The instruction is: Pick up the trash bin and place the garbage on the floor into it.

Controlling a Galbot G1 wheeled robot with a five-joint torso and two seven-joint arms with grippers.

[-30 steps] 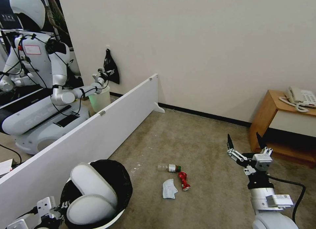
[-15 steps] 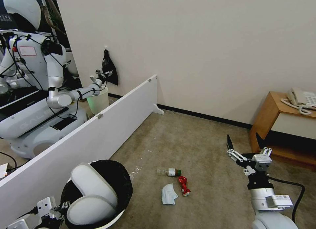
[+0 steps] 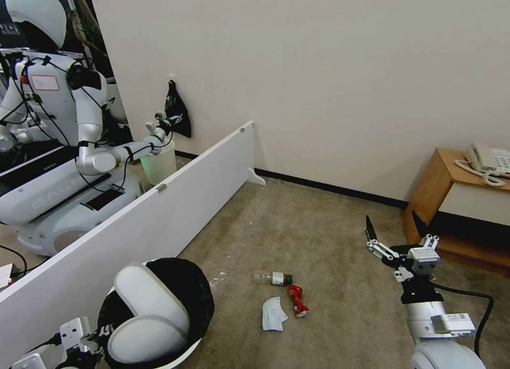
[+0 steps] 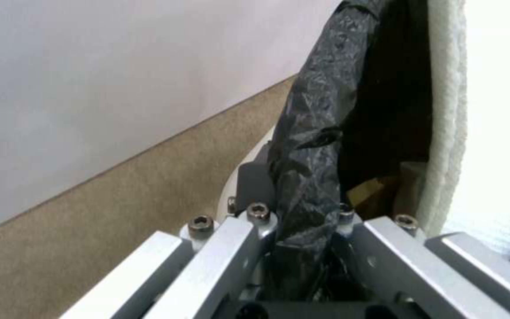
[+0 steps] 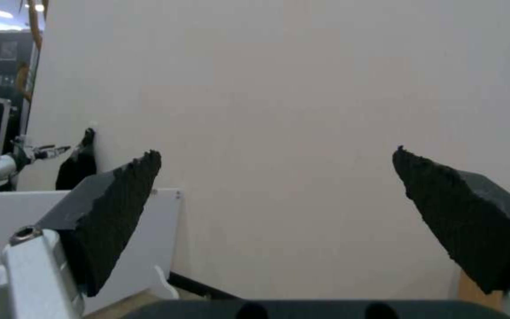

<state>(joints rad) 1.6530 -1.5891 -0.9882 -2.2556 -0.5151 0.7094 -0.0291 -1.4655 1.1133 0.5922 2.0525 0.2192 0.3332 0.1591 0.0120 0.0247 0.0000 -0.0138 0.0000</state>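
Note:
The trash bin [image 3: 199, 310], white with a black bag over its rim, is at the lower left of the head view with two white slippers [image 3: 151, 297] inside. My left gripper [image 3: 93, 334] is shut on its bagged rim, and the left wrist view shows the left gripper [image 4: 299, 208] clamped on the black liner [image 4: 314, 146]. On the beige carpet floor [image 3: 319, 236] lie a clear bottle [image 3: 272, 277], a crushed red can [image 3: 297, 300] and a white mask [image 3: 273, 314]. My right gripper [image 3: 393, 232] hangs open to their right, above the carpet. In the right wrist view, the right gripper [image 5: 274, 177] has its fingers wide apart.
A long white partition board [image 3: 159, 209] runs along the left. Behind it stands another robot [image 3: 58, 146] with a pale bin [image 3: 159, 164]. A wooden side table [image 3: 446, 199] with a phone [image 3: 486, 159] is at the right wall. Open carpet lies around the litter.
The whole head view shifted slightly a second ago, so the camera moved. Both arms keep their pose and the litter lies as before.

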